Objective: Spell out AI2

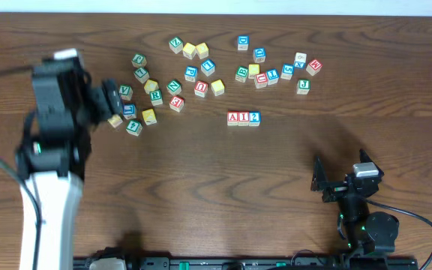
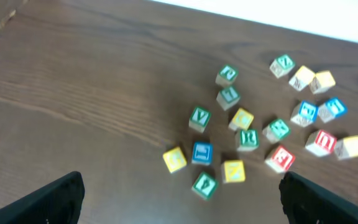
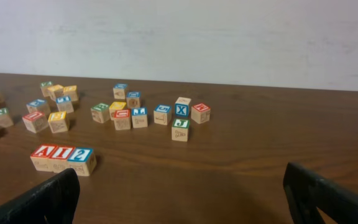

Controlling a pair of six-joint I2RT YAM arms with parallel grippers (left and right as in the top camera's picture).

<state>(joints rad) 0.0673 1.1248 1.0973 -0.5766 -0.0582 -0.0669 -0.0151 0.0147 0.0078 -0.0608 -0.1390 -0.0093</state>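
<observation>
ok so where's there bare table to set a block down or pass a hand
Bare wood: the wide strip between the AI2 row and the right gripper, and the right side of the table. Crowded: the left block cluster by the left gripper, and the far cluster behind the row.

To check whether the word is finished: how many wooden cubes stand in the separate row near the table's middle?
3. In the overhead view: red-lettered wooden cube A at the left, red-lettered cube I in the middle, blue-lettered cube 2 at the right, touching.
</observation>
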